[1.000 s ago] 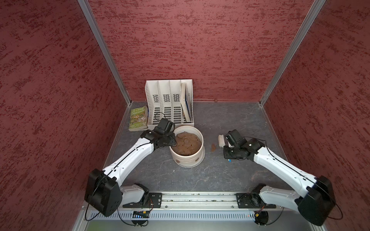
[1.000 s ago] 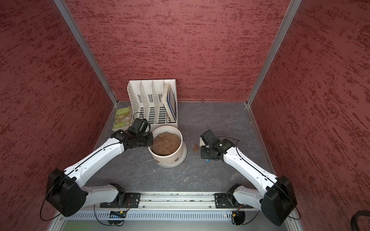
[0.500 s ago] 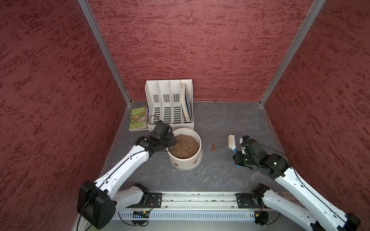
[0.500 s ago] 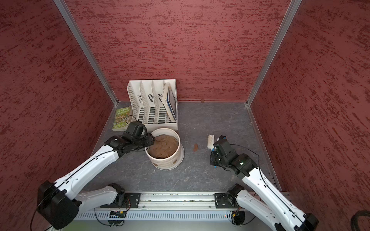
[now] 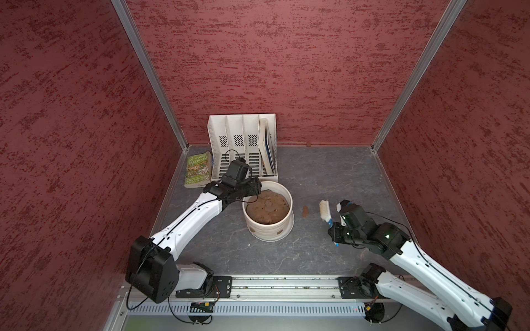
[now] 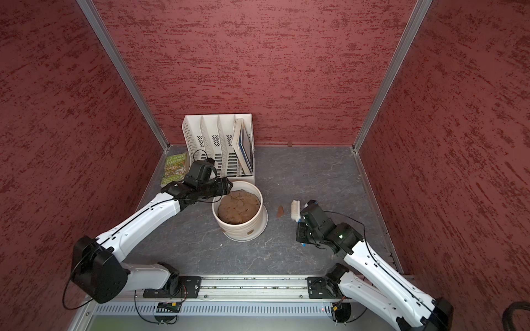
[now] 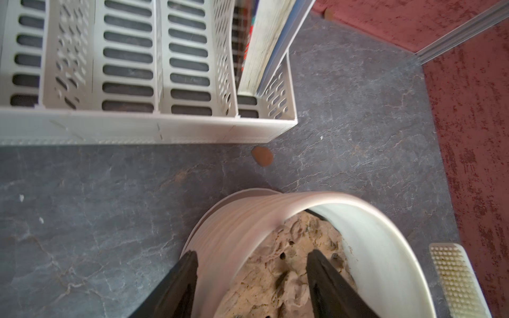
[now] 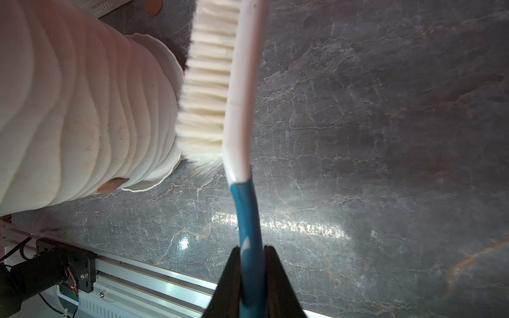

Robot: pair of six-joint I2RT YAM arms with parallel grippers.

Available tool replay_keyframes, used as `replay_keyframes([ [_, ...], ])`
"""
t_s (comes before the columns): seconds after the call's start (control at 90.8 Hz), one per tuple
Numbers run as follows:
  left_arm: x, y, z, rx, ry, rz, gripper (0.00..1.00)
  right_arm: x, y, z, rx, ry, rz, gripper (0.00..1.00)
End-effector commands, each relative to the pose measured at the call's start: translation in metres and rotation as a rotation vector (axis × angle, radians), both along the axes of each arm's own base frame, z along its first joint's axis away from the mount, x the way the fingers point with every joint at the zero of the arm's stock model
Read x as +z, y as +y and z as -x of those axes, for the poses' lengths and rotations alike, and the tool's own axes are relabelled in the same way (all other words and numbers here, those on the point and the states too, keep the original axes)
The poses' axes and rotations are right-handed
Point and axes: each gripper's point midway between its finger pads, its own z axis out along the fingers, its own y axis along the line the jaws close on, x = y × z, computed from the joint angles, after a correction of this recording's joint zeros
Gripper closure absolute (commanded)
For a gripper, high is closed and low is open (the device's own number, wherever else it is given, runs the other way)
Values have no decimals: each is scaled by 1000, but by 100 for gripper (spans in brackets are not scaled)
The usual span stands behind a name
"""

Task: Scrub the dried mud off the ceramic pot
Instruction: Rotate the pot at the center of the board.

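Cream ridged ceramic pot (image 5: 267, 233) sat mid-floor, oval brown dried mud (image 8: 113, 185) low on its wall. My left gripper (image 7: 252, 252) straddled the rim, jaws apart, gripping nothing. My right gripper (image 8: 252, 249) was clenched on the blue-handled white scrub brush (image 5: 325, 210) near the pot, bristles facing it.

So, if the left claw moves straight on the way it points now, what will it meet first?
Probably the rim of the ceramic pot: the open left claw straddles the rim, one side outside the wall, one over the soil. Depth is unclear.
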Motion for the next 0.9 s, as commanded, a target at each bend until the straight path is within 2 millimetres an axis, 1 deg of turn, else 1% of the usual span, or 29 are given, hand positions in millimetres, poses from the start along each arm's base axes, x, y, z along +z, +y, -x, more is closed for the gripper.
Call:
replay_keyframes([
  [0.0,25,-13,-10,-122,-99,-39,32,5,11,-6,13,-32,-35,100],
  [0.077,17,-27,-5,-255,-55,-99,33,5,14,-6,20,-30,-36,100],
  [0.11,9,-31,-5,-291,-20,-140,34,5,15,-6,22,-31,-36,100],
  [0.154,-1,-30,-7,-309,18,-198,35,4,16,-5,25,-31,-35,100],
  [0.242,-11,-30,-6,-345,57,-244,36,5,17,-5,25,-34,-37,100],
  [0.342,-15,-31,-9,-357,55,-242,34,4,17,-3,27,-33,-34,100],
  [0.43,-18,-31,-17,-340,56,-248,35,3,17,-3,29,-30,-32,100],
  [0.551,-23,-30,-29,-296,61,-259,38,5,18,-2,33,-32,-33,100],
  [0.65,-23,-31,-32,-269,55,-245,42,5,18,-1,34,-33,-32,100],
  [0.694,-23,-30,-33,-257,53,-239,45,5,17,0,33,-32,-32,100],
  [0.749,-22,-28,-33,-242,56,-240,53,4,16,1,33,-31,-30,100],
  [0.771,-22,-27,-33,-234,60,-243,57,4,16,1,33,-31,-29,100],
  [0.837,-20,-21,-31,-203,70,-256,74,5,15,2,32,-31,-31,100],
  [0.893,-19,-15,-26,-186,79,-270,82,5,14,3,30,-31,-30,100],
])
